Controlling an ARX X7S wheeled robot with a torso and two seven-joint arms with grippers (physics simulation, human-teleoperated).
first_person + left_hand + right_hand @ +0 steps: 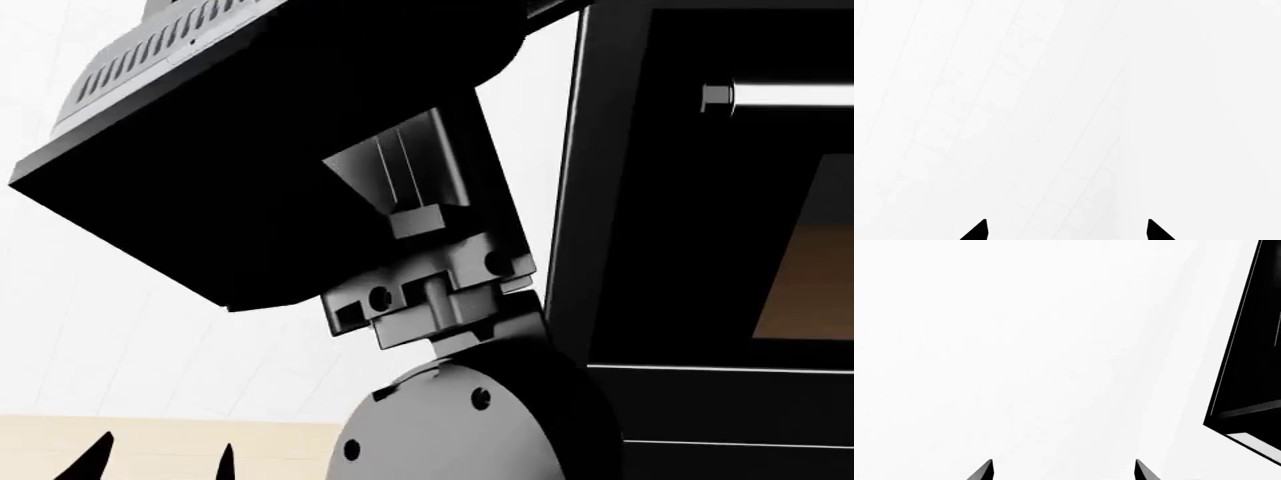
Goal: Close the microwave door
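nearest the head camera, the robot's own black arm joint and wrist housing (467,400) fill the middle of the view, a bulky dark link above it blocking much of the scene. low at the left edge, the two black pointed fingertips of the left gripper (154,462) stand apart with nothing between them; in the left wrist view the left gripper faces only a pale tiled wall (1054,100). the right gripper (1064,471) likewise shows its tips spread and empty in the right wrist view, aimed at blank white wall.

farther back, on the right, sits the black microwave with its dark glass door and silver bar handle (787,96); a tan patch shows through or behind the glass. a corner of its black body (1247,365) also edges the right wrist view.

whether the door is ajar or shut cannot be read from these angles. neither gripper touches it, so i judge the closing push is not yet made.
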